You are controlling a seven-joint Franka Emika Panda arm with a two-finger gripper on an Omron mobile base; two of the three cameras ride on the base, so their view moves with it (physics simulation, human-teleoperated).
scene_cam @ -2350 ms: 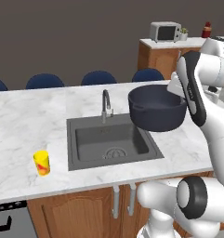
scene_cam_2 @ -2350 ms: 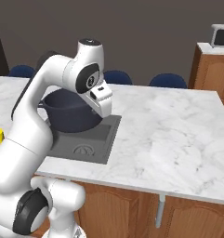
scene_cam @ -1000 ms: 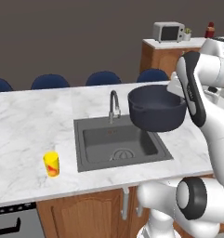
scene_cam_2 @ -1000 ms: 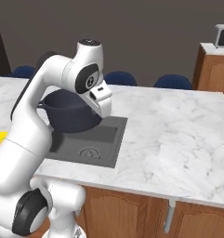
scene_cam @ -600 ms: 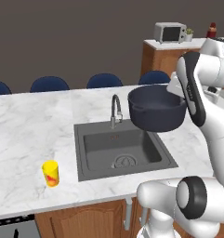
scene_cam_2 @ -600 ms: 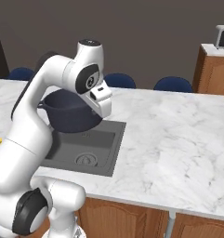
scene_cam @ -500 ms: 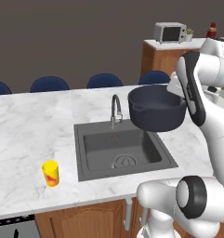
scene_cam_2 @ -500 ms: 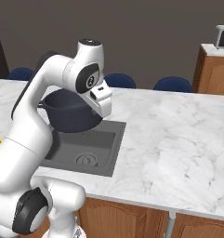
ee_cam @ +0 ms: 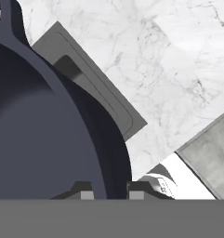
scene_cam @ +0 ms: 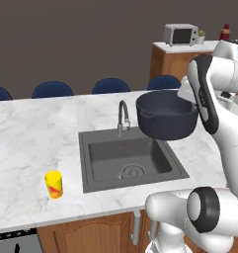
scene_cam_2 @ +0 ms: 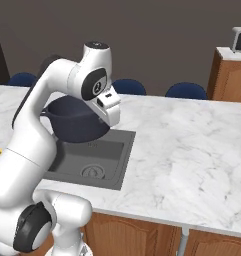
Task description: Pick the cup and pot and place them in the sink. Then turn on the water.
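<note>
Gripper (ee_cam: 109, 189) is clamped on the right-hand rim of the pot (scene_cam: 166, 114), jaws nearly closed with one fingertip inside the wall and one outside, so the pot hangs off to the left of the hand. Pot is airborne, upright, mouth up, over the right rear part of the sink (scene_cam: 130, 159). In the left base view it overlaps the basin's right edge and the counter (scene_cam: 26, 143) strip beside it, so part of it probably isn't over the basin yet. The key relation: basin centre and drain lie left, near and below the pot, and the faucet (scene_cam: 122, 117) stands just left of the pot's wall at about the same height. My read is the move needs a small shift left and toward the near side, then straight down, keeping the left wall off the gooseneck. Cup (scene_cam: 54, 184) sits upright on the counter, near-left of the sink, well apart from the hand; no water is running.
</note>
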